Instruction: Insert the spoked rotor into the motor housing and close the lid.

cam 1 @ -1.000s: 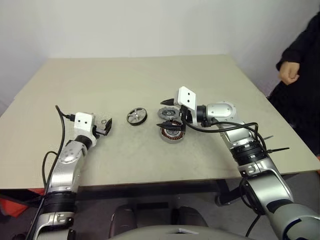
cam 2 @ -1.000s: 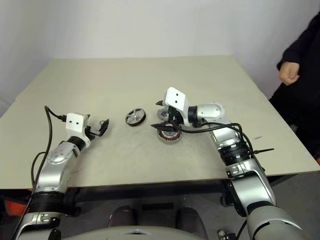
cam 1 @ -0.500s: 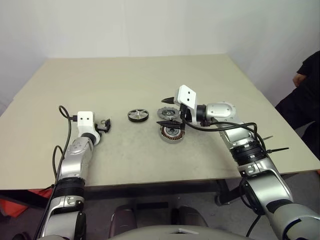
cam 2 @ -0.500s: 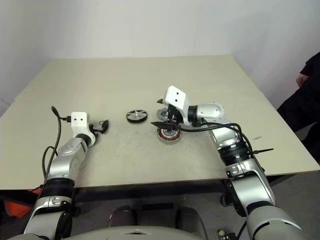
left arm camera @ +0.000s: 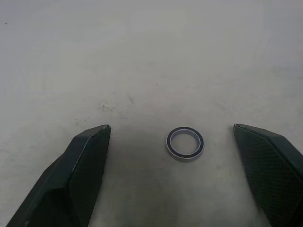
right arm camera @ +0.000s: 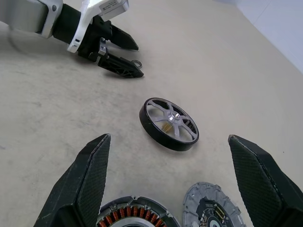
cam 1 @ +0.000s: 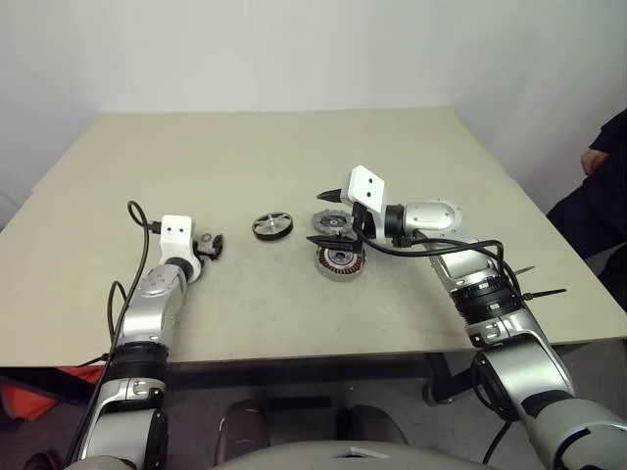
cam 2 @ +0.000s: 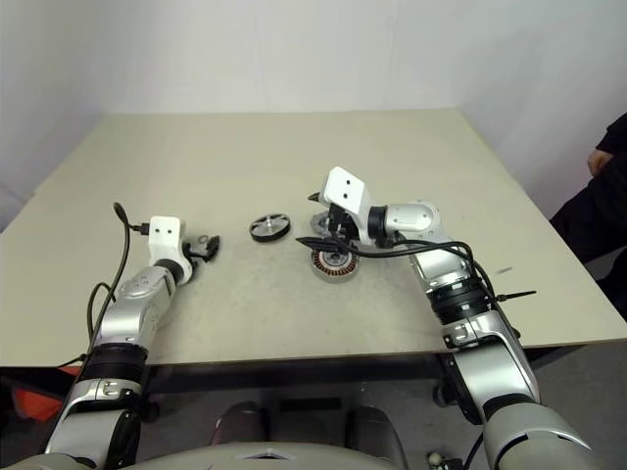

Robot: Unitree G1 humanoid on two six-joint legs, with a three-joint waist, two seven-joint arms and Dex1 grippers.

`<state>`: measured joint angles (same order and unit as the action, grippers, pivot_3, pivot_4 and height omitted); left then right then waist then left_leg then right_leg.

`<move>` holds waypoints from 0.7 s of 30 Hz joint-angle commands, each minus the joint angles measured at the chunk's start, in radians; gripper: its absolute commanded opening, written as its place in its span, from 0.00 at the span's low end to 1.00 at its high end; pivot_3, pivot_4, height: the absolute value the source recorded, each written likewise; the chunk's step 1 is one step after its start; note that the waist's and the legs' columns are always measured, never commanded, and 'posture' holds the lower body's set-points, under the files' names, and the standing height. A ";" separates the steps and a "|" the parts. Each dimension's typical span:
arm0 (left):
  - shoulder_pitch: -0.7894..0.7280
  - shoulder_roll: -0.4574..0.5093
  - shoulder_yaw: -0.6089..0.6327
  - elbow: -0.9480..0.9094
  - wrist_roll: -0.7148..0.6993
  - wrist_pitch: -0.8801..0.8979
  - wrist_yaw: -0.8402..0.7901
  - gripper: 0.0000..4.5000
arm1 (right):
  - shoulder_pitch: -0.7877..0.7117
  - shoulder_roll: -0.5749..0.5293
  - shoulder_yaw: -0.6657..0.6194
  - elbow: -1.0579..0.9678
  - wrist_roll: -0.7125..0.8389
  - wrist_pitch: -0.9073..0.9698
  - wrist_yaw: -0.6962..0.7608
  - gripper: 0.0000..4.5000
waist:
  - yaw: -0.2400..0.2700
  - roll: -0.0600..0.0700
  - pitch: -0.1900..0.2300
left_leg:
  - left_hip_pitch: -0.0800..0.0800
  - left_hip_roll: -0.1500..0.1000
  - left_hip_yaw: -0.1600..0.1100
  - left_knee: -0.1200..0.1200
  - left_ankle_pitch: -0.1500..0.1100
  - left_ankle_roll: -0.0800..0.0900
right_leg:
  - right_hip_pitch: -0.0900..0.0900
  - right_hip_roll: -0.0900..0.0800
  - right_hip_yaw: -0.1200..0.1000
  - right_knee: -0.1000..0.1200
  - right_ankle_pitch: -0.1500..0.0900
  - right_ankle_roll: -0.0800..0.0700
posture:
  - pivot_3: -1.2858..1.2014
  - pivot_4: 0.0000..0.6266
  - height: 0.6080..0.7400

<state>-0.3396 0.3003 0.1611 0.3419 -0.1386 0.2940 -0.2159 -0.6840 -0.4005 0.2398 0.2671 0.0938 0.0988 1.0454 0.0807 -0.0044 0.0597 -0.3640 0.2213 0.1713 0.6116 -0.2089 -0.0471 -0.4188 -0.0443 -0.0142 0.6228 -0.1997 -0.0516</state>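
Left of frame centre on the tabletop [cam 1: 294,157]: left pincer [cam 1: 209,245] lowered since a second ago, spread around tiny ring [left arm camera: 185,143]; right pincer [cam 1: 327,217] spread, empty, above motor housing [cam 1: 338,261]; spoked rotor [cam 1: 271,225] not yet inserted.

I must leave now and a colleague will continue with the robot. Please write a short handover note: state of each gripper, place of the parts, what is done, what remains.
Left gripper: open, low over the table, a small thin ring lying between its fingers, not held.
Right gripper: open, empty, hovering above the motor housing and the lid.
Spoked rotor: on the table between the two grippers, untouched.
Housing: open, copper windings showing; the lid lies just behind it.
Done: nothing yet.
Left: pick up the rotor, seat it in the housing, close the lid.
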 commanded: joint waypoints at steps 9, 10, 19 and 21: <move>0.008 0.010 -0.031 -0.027 0.020 0.040 -0.017 0.69 | -0.026 0.003 -0.024 0.004 0.012 -0.025 -0.009 1.00 | 0.000 0.000 0.000 | 0.000 0.000 0.000 0.000 0.000 0.000 | 0.000 0.000 0.000 0.000 0.000 0.000 | 0.52 0.00 1.00; 0.008 0.010 -0.031 -0.027 0.020 0.040 -0.017 0.69 | -0.026 0.004 -0.024 0.005 0.012 -0.026 -0.009 1.00 | 0.000 0.000 0.000 | 0.000 0.000 0.000 0.000 0.000 0.000 | 0.000 0.000 0.000 0.000 0.000 0.000 | 0.52 0.00 1.00; 0.006 0.015 -0.025 -0.022 0.014 0.046 -0.017 0.36 | -0.041 0.010 -0.027 0.027 0.010 -0.037 -0.021 1.00 | -0.002 0.000 0.000 | 0.001 0.000 0.000 0.000 0.000 0.000 | 0.000 0.000 0.000 0.000 0.000 0.000 | 0.52 0.00 1.00; 0.007 0.016 -0.025 -0.024 0.013 0.049 -0.015 0.36 | -0.043 0.010 -0.028 0.030 0.010 -0.039 -0.023 1.00 | -0.005 0.000 0.000 | 0.001 0.000 0.000 0.000 0.000 0.000 | 0.000 0.000 0.000 0.001 0.000 0.000 | 0.52 0.00 1.00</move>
<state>-0.3392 0.3058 0.1253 0.3179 -0.1342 0.3265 -0.2428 -0.6942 -0.3924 0.2389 0.3047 0.0938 0.0791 1.0307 0.0761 -0.0043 0.0598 -0.3624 0.2216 0.1713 0.6111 -0.2091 -0.0468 -0.4187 -0.0440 -0.0143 0.6236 -0.1997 -0.0516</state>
